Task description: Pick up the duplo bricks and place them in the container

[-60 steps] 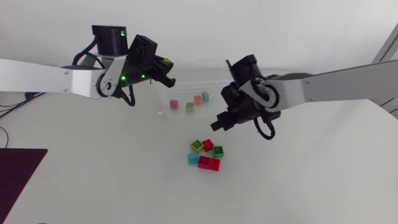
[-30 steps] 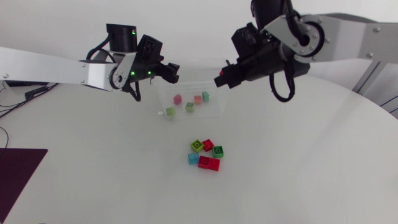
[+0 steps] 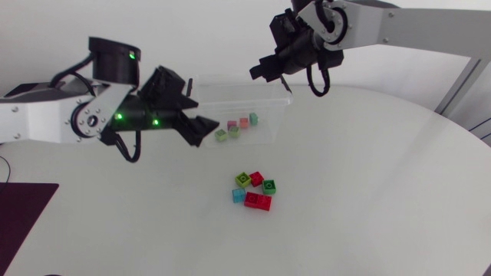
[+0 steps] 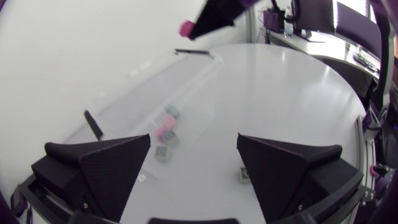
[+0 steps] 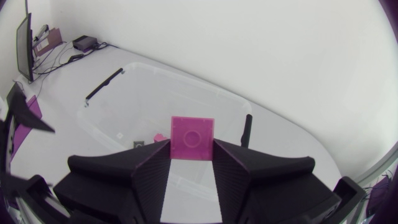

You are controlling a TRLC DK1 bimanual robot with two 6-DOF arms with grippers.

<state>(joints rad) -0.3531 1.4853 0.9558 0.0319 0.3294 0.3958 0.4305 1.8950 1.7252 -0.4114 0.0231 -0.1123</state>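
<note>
**Right claw (image 3: 263, 70) lifted to container's far side, left claw (image 4: 193, 168) dropped in beside it**

Right claw is clamped on a pink duplo brick (image 5: 193, 138) over the clear container (image 5: 205, 94). Left claw is wide open and empty, near the container's end. Small bricks (image 3: 234, 131) lie inside it. Loose bricks (image 3: 253, 190) are clustered on the surface (image 3: 368, 199).

A big white round counter (image 3: 368, 192) fills most of the head view. Its top is smooth and plain, with a dull shine. On the right its edge bends in a long curve. The light is bright and even, and only soft grey shadows lie on the white top. At the near left a dark red-brown flat patch (image 3: 19, 218) shows, cut off by the edge of the view; whether it lies on the counter cannot be told. Behind the counter, the right wrist view shows a plain white wall (image 5: 249, 50).
</note>
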